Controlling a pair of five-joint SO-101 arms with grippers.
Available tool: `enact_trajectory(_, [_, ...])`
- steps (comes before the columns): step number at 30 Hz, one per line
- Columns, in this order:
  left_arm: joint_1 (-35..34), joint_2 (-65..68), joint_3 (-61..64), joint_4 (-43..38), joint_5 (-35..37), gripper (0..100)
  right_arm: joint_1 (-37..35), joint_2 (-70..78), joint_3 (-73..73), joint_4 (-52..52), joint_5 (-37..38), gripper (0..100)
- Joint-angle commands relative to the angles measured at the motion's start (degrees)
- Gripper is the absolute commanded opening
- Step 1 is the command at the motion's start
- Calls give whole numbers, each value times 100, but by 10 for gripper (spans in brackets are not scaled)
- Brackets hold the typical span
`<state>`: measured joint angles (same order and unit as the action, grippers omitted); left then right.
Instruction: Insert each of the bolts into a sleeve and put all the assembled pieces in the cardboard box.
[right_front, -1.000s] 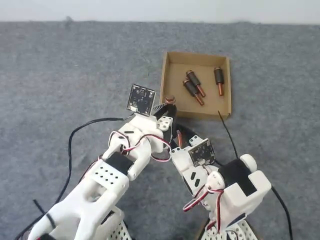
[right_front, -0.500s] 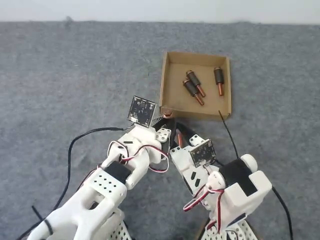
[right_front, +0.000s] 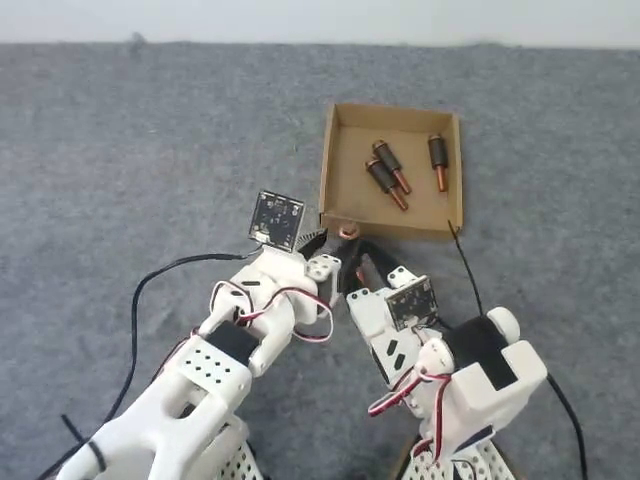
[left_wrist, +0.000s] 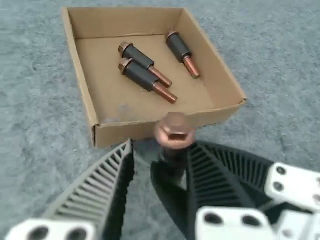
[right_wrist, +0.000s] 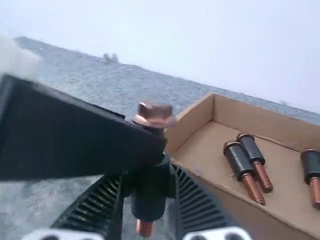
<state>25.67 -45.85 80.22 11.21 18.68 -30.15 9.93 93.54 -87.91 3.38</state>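
Just outside the near wall of the box (right_front: 392, 229), the left gripper (left_wrist: 159, 150) is held open, and the bolt (left_wrist: 174, 131) is flanked loosely by its fingers. The sleeve (right_wrist: 150, 196) on the bolt is clamped upright by the right gripper (right_wrist: 148, 181).

Shells: left arm (right_front: 215, 365) and right arm (right_front: 480, 385) are white plastic with black motor blocks.
Fingers: black ribbed fingers (left_wrist: 102, 197) on white mounts.
Screws: dark screws (left_wrist: 215, 218) just behind the fingers.
Wiring: red-and-white wires (right_front: 255, 295); black cable (right_front: 139, 320) trailing behind.
Boards: square camera boards (right_front: 277, 219) above the fingers.
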Motion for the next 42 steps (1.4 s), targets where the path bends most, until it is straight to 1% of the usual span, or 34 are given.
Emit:
enact_trajectory(1, [44, -114, -4, -70, -88, 157, 66, -40, 35, -189, 62, 6])
enact_trajectory(6, [79, -158, -4, -70, -88, 153, 66, -31, 26, -171, 70, 6])
enact_trajectory(11, [396, -167, -13, -70, -88, 153, 66, -31, 26, -163, 70, 6])
enact_trajectory(15, [519, -167, -57, -70, -88, 152, 66, -31, 0, -145, 70, 6])
enact_trajectory(22, [492, -176, -286, -70, -88, 152, 84, -22, -53, -136, 62, 6])
enact_trajectory(26, [273, -264, -488, -53, -88, 152, 84, -22, -70, -136, 53, 6])
enact_trajectory(29, [237, -615, -769, 554, -88, 152, 233, -66, -79, -136, 35, 6])
enact_trajectory(32, [202, -1143, -1007, 1169, -88, 152, 233, -48, -79, -136, 35, 6])
enact_trajectory(36, [9, -1802, -1007, 1679, -88, 152, 242, -48, -79, -136, 35, 6])
enact_trajectory(39, [-431, -2145, -1007, 1943, -9, 152, 251, -48, -79, -136, 35, 6])
enact_trajectory(42, [-1108, -2303, -1007, 2127, 299, 152, 259, -48, -79, -136, 35, 6])
